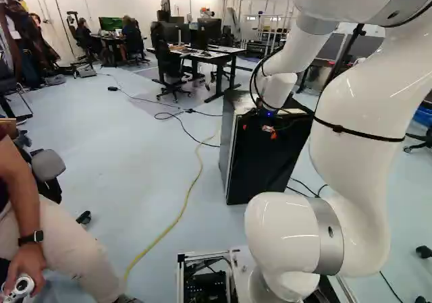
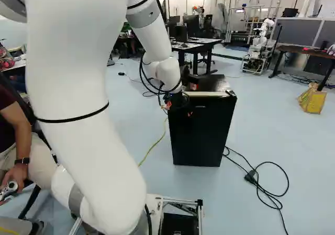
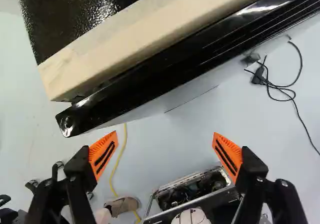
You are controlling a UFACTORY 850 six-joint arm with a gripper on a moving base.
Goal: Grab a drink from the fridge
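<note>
The black fridge [image 1: 266, 164] stands upright on the floor ahead of the base, its door shut as far as I can tell. My gripper [image 1: 260, 131] is at the upper front of the fridge; the gripper [image 2: 178, 110] shows at the door's upper left corner in the right base view. From the wrist, the fridge [image 3: 190, 67] shows its dark top, a beige strip and the glossy upper door edge, just ahead of the fingertips. The gripper [image 3: 165, 134] is open, with floor seen between its orange pads and nothing held. No drink is visible.
A seated person [image 1: 50, 232] is close at the left. A yellow cable [image 1: 179, 215] runs along the floor left of the fridge, and black cables [image 2: 256, 177] lie to its right. Desks [image 1: 212, 57] stand behind. Another robot [image 2: 259, 44] is far back, with a yellow bag [image 2: 312, 100] nearer and to the right.
</note>
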